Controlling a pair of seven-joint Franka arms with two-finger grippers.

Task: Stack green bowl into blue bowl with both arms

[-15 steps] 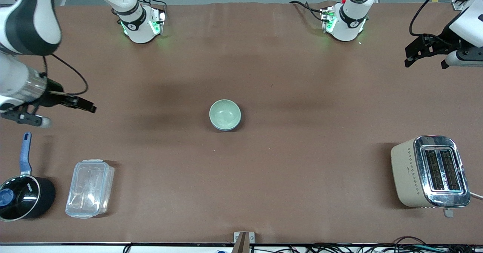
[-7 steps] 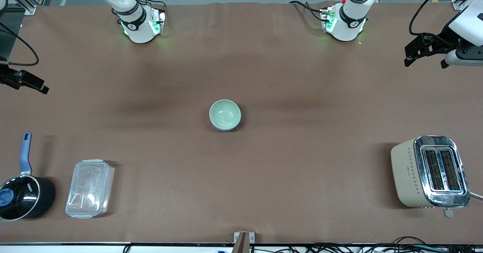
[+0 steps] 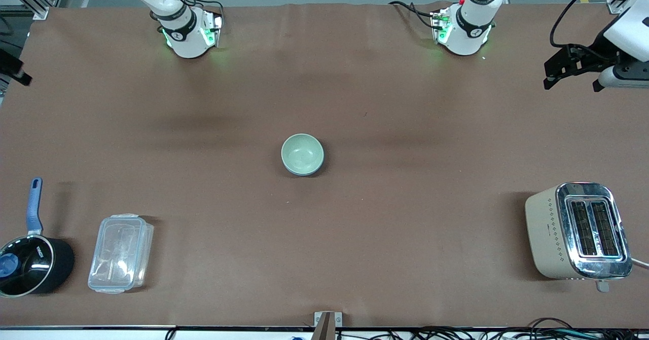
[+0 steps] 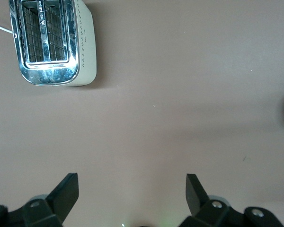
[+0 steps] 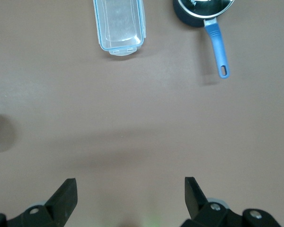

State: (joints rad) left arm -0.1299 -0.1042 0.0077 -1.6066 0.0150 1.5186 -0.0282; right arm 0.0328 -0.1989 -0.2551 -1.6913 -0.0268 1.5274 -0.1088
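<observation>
Green bowl (image 3: 302,153) sits nested in the blue bowl (image 3: 307,172) mid-table; left pincer (image 4: 131,191) and right pincer (image 5: 130,195) both gape empty.

The green bowl (image 3: 302,153) sits in the blue bowl (image 3: 304,172) at the middle of the worktop (image 3: 405,228). The toaster (image 3: 578,231) stands nearer the front camera toward the left arm's end; the saucepan (image 3: 30,264) and the lidded container (image 3: 120,253) lie side by side toward the right arm's end. The left tool (image 4: 132,194) hangs over the left arm's end, fingers spread; the right tool (image 5: 131,197), likewise spread, hangs over the right arm's end.
</observation>
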